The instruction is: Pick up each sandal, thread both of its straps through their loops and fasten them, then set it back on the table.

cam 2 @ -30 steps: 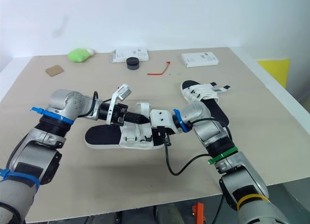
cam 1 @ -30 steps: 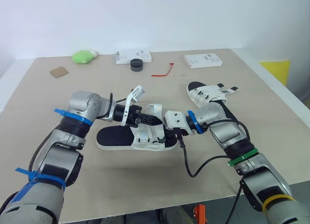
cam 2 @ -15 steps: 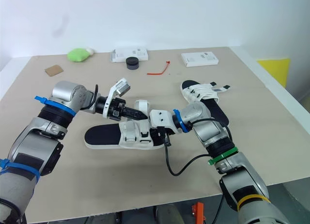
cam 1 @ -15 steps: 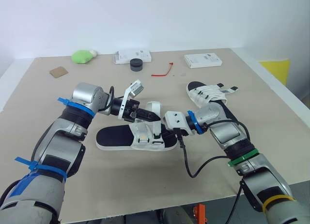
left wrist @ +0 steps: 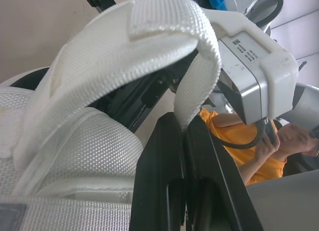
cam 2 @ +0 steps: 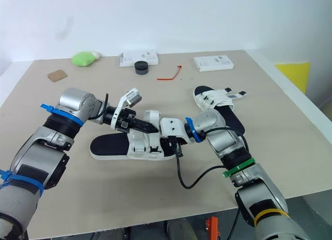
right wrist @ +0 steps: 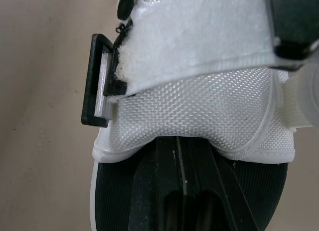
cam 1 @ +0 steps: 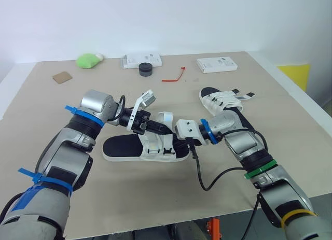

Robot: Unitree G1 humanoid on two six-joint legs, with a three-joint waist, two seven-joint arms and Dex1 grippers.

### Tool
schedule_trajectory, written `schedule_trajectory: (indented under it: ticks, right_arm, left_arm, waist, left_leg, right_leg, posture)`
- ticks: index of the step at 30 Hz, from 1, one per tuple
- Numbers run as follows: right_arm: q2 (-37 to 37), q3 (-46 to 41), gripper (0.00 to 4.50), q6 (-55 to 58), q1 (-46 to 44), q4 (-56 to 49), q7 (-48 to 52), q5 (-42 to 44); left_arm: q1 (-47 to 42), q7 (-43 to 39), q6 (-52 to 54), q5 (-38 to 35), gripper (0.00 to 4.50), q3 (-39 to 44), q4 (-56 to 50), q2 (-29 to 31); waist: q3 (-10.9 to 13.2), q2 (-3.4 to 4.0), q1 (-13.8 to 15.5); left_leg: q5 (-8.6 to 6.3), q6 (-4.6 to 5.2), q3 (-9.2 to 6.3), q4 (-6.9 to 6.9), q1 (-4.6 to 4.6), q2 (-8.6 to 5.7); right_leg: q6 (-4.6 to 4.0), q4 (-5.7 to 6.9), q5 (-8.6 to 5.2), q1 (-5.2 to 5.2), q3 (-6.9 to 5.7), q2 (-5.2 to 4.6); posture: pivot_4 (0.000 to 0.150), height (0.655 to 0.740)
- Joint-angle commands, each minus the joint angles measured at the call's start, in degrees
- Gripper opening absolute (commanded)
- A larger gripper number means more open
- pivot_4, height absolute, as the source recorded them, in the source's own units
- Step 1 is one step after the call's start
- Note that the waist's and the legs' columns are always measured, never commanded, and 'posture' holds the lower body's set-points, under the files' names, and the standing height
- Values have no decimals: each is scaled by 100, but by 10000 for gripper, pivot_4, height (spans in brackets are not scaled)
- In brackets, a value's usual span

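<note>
Left pincer (left wrist: 180, 122) grips the white woven strap (left wrist: 149, 31) of the black-soled sandal (cam 1: 120, 145); right pincer (right wrist: 182, 141), clenched empty, lies on its footbed.

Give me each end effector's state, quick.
Left end effector: shut on the strap.
Right end effector: shut, tips against the sandal.

Table (cam 1: 155, 198): sandals (cam 1: 122, 146), boxes (cam 1: 217, 65), red tie (cam 1: 174, 77).

Head stereo pair looked forward and down over the table (cam 1: 155, 198), both eyes sharing the whole tabletop. Left wrist camera sat very close beside the near sandal (cam 1: 120, 146) and its arched strap (left wrist: 124, 41). Right wrist camera sat tight against the same sandal's loop (right wrist: 95, 81).
</note>
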Motion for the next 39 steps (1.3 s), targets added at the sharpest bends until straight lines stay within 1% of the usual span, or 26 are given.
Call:
schedule_trajectory:
  ticks: [1,7,16,30,35,39]
  right_arm:
    - [-105,326,0,166,251,263,-37,-365]
    - [-101,321,0,183,251,256,-51,-359]
    - [-88,323,0,166,249,289,-65,-364]
    - [-60,323,0,153,247,329,-95,-367]
    - [-43,324,0,129,243,365,-106,-369]
    - [-27,323,0,137,241,357,-108,-359]
  left_arm:
    - [-123,108,89,26,534,199,137,-187]
    - [-312,182,175,58,534,418,403,-246]
    - [-73,46,288,149,534,67,70,-82]
    - [-578,281,882,4,534,574,616,-211]
    - [-621,259,1002,4,534,552,642,-193]
    - [-400,241,1036,30,534,366,455,-152]
  waist:
    - [0,0,0]
    - [0,0,-1]
    - [0,0,-3]
    - [0,0,-10]
    - [0,0,-16]
    - [0,0,-17]
  left_leg:
    - [0,0,0,0,0,0]
    - [0,0,-1,0,-1,0]
    - [0,0,-2,1,-2,0]
    - [0,0,-3,1,-2,0]
    - [0,0,-3,1,-2,0]
    - [0,0,-3,1,-2,0]
  right_leg:
    - [0,0,0,1,0,0]
    - [1,0,0,0,-1,0]
    - [2,1,0,0,-2,0]
    - [2,1,0,0,-3,0]
    - [2,1,1,0,-3,0]
    - [2,1,1,1,-3,1]
  posture:
    - [1500,7400]
    - [1500,7400]
    - [1500,7400]
    - [1500,7400]
    - [1500,7400]
    - [1500,7400]
